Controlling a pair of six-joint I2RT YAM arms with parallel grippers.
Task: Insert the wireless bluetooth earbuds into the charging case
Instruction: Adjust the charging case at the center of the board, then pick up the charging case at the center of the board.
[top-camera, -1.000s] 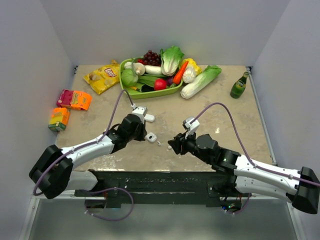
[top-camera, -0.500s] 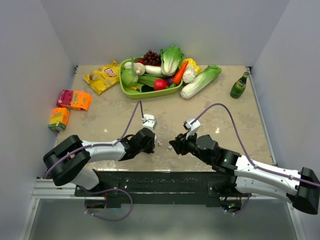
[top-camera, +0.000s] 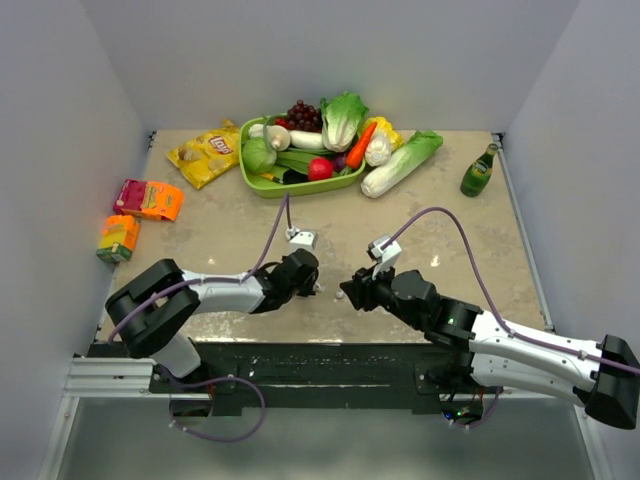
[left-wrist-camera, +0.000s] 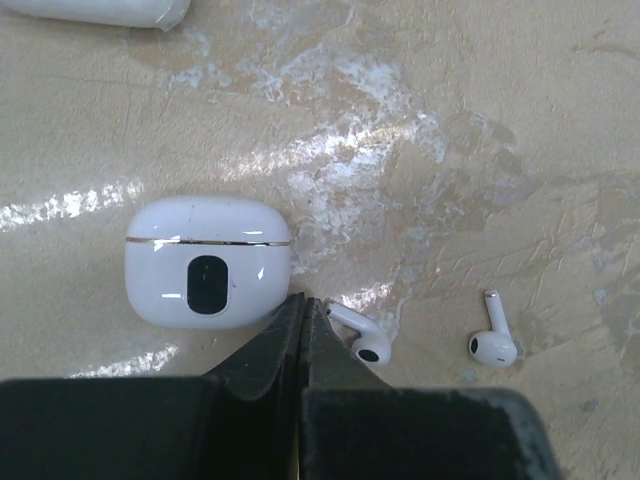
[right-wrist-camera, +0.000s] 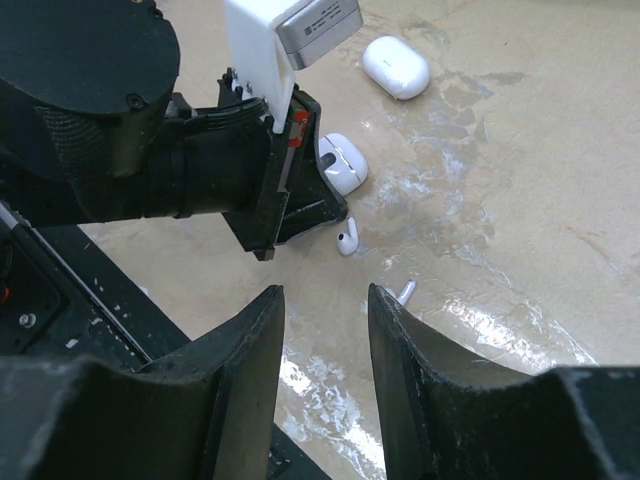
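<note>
By the near edge of the beige marbled table (top-camera: 200, 215), the left gripper (left-wrist-camera: 303, 322), fingers clenched on nothing, points between the closed white pebble-shaped plastic charging case (left-wrist-camera: 208, 262) and two glossy white stemmed earbuds (left-wrist-camera: 358, 338), probably to nudge one. The right gripper (right-wrist-camera: 325, 300) hovers half-open and empty, likely waiting.

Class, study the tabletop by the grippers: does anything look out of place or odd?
An earbud and a second earbud lie loose on the table, beside a charging case whose lid looks shut, so neither can go in yet.
</note>
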